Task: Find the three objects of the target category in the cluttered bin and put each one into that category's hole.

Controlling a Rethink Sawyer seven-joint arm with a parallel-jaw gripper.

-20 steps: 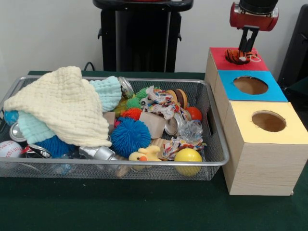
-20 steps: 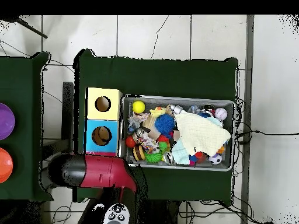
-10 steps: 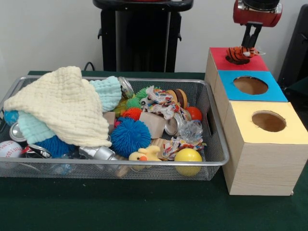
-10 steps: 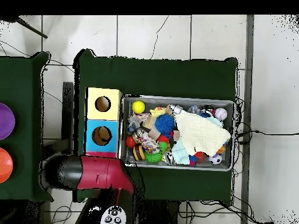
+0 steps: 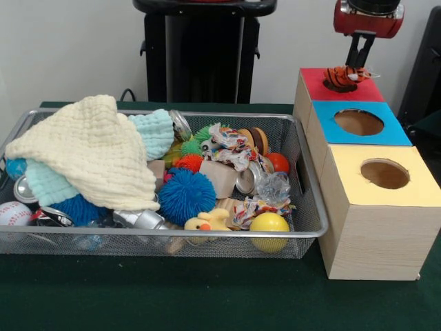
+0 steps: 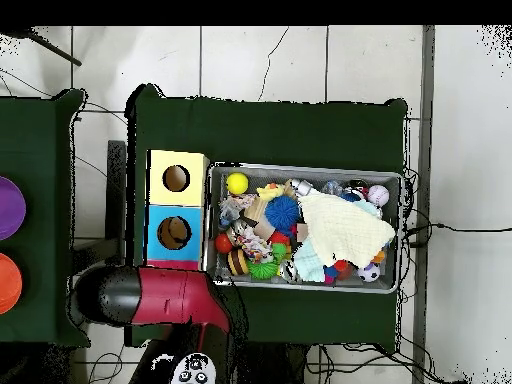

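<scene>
Above the red box top, the hand (image 5: 357, 62) hangs from the red arm (image 6: 170, 297) with its two dark fingers (image 5: 353, 52) drawn close together, their tips meeting an orange, black-striped toy (image 5: 342, 76); whether they actually pinch it or merely touch it I cannot tell. That striped toy lies directly beneath the hand, over the hole of the red box (image 5: 331, 86). Next along from the hand, toward the camera, stands the blue box (image 5: 358, 123) with its round hole open, and past that, farthest from the hand in the row, the yellow box (image 5: 384, 175) with its own hole. Off to the side of the hand and lower sits the wire-mesh bin (image 5: 165, 238) on the green counter (image 5: 207, 303), just beside the boxes. At the bin's end nearest the hand lie an orange ball (image 5: 278, 163), a knotted rope toy (image 5: 231, 146), a clear crinkled piece (image 5: 273, 187) and a yellow ball (image 5: 269, 225); farther off come a blue spiky ball (image 5: 186, 195) and a small yellow duck (image 5: 210, 221); farthest from the hand a cream cloth (image 5: 89, 148) drapes over a pale teal cloth (image 5: 155, 131), with a baseball (image 5: 14, 214) at the corner
</scene>
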